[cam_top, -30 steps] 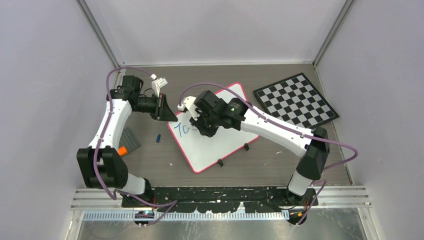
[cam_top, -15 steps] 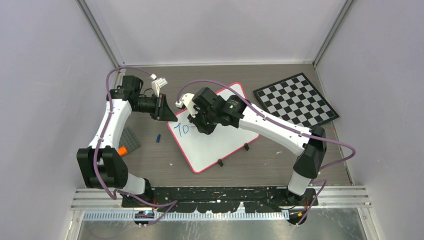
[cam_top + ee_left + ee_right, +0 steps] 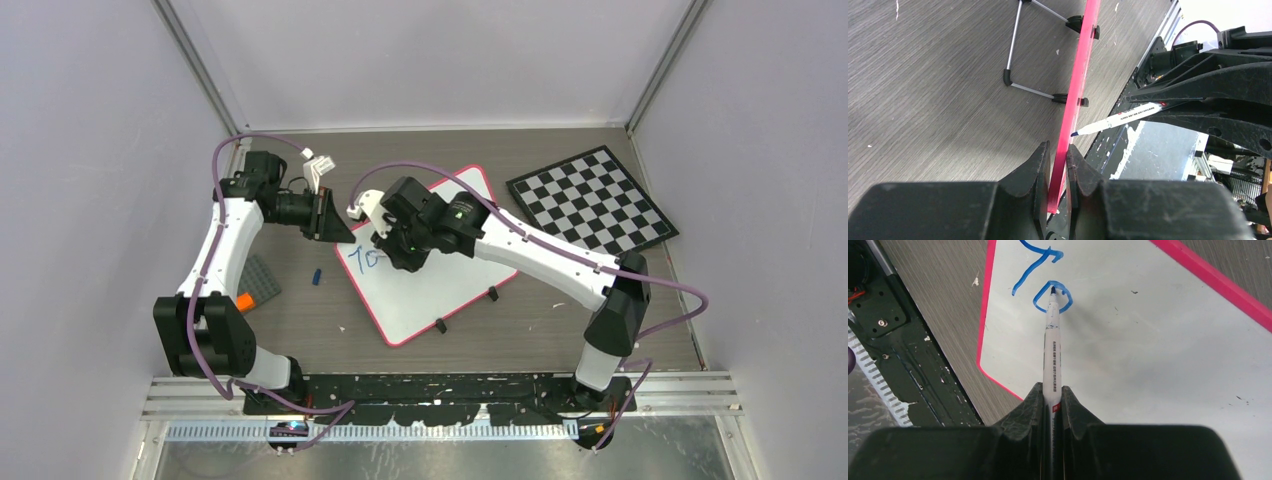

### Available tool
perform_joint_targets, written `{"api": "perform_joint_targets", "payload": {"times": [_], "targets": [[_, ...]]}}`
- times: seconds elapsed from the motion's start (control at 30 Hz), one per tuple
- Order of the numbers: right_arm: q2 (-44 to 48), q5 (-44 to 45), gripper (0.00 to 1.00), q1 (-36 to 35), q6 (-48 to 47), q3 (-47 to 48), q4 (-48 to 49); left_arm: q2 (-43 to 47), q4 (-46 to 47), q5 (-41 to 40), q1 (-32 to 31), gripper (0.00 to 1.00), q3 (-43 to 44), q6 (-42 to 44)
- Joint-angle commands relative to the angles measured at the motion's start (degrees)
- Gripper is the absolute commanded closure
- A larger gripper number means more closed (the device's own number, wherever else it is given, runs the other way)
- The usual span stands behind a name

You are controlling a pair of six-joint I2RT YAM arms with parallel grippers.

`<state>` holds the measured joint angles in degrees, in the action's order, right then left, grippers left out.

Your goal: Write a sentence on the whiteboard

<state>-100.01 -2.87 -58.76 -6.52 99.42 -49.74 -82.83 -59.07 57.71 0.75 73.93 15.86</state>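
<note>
Right wrist view: the O point(image 3: 1066, 301) at 12 o'clock, open a second ago, is closed; marker point(image 3: 1052, 345) clamped in right gripper point(image 3: 1052, 390), whiteboard point(image 3: 1148, 340) pinched by left gripper point(image 3: 1058, 150). Sentence barely begun.

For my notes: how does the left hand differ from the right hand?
The left hand grips the whiteboard by its pink edge; the right hand grips a marker. The left hand sits at the board's corner; the right hand is over its face, marker tip on blue letters. Both are shut.
</note>
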Motion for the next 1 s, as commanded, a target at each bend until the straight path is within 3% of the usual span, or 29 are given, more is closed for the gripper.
{"api": "perform_joint_targets", "payload": {"times": [0.0,0.23,0.97], "targets": [[5.8,-2.4,1.00,0.1,-0.7,-1.7,1.1,0.7,-0.6,-1.2,0.0,1.00,1.2,-0.6],[7.8,-1.3,1.00,1.1,-0.4,-4.5,1.2,0.9,-0.5,-1.3,0.0,1.00,1.0,-0.7],[2.9,4.6,1.00,2.3,-0.7,-1.4,2.1,1.0,-0.3,-1.3,0.0,1.00,0.7,-0.7]]}}
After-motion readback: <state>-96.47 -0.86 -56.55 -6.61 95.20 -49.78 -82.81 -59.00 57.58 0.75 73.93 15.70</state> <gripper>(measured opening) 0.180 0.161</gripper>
